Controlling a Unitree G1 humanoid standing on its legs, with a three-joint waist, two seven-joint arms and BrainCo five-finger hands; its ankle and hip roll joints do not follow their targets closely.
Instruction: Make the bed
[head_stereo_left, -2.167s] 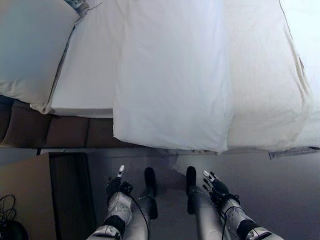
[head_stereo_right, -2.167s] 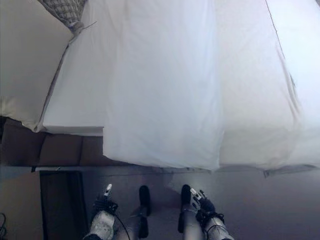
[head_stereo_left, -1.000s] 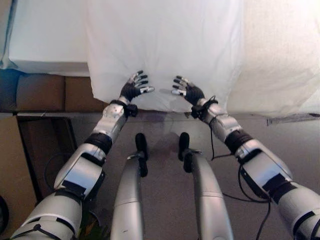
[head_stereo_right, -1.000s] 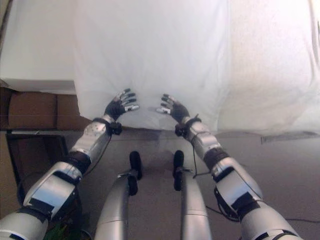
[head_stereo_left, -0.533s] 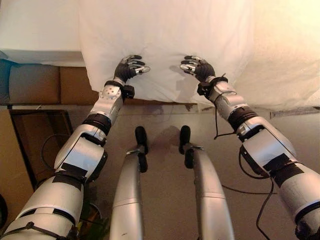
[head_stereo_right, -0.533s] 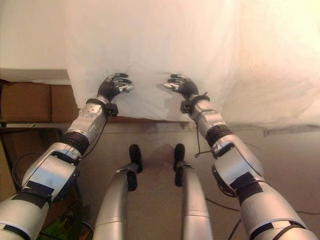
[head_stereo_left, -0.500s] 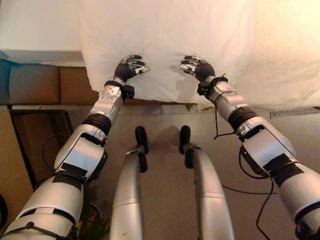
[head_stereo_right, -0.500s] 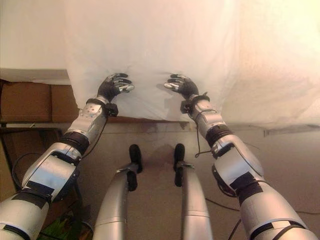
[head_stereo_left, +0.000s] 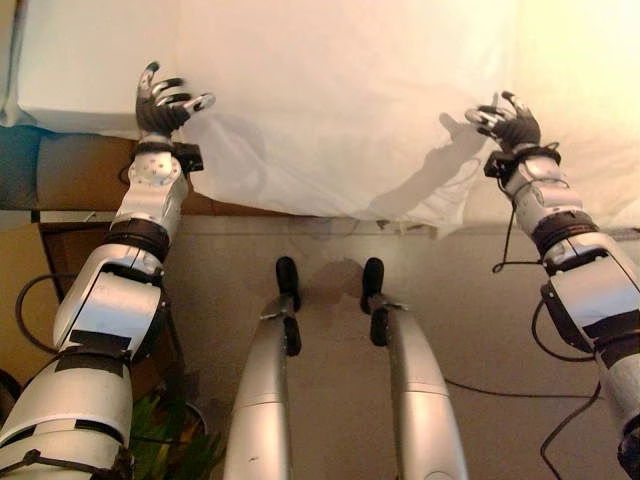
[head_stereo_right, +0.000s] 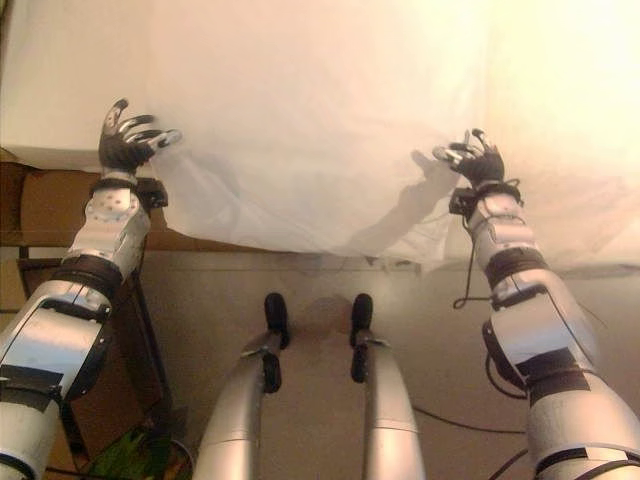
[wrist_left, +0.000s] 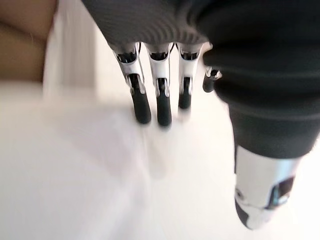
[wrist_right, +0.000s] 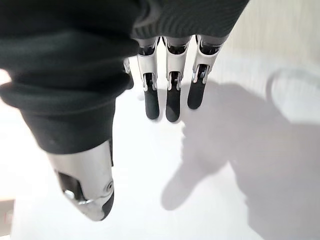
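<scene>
Both robot hands wide, holding nothing: L (head_stereo_left: 165, 100) & R (head_stereo_left: 508, 122) set apart above duvet (head_stereo_left: 340, 100) edge, prob. to spread it.

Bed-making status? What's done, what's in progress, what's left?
Done: the white duvet lies across the mattress. In hand: nothing gripped. The left hand and right hand hover open and wide apart near the duvet's front corners. Left: its front edge hangs unevenly over the bed's side, lower toward the right, and part of the mattress on the left is uncovered, so it likely needs pulling straight.
</scene>
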